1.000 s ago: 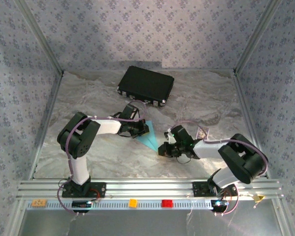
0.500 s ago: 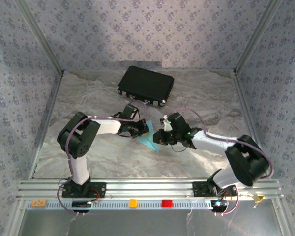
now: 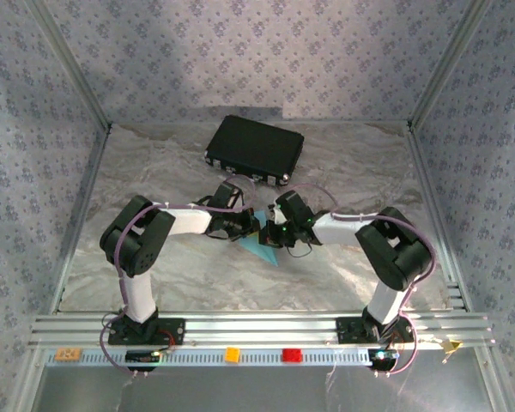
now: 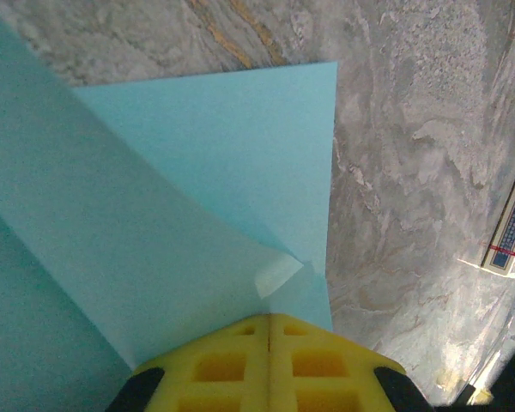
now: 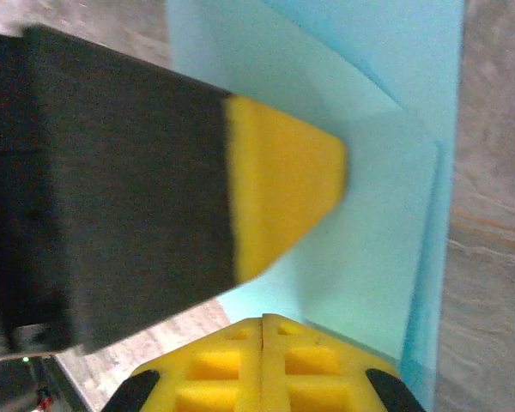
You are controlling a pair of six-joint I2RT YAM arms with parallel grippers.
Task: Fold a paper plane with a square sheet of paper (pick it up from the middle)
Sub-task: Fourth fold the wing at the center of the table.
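The square sheet of paper is light blue and lies folded on the table, with its point towards the near side. In the left wrist view the paper shows overlapping layers and a small curled corner just ahead of the jaws. My left gripper is shut, its yellow tip down on the paper's far part. My right gripper is shut too, at the edge of the paper. The left gripper's yellow fingertip rests on the sheet right in front of it.
A black rectangular case lies at the back, beyond both grippers. The table wears a crinkled grey marbled cover. Patterned walls and metal posts close in the sides, and an aluminium rail runs along the near edge.
My right arm has swung left from the table's right half, bringing its shut gripper to the paper beside the left one. The left arm has stayed where it was.
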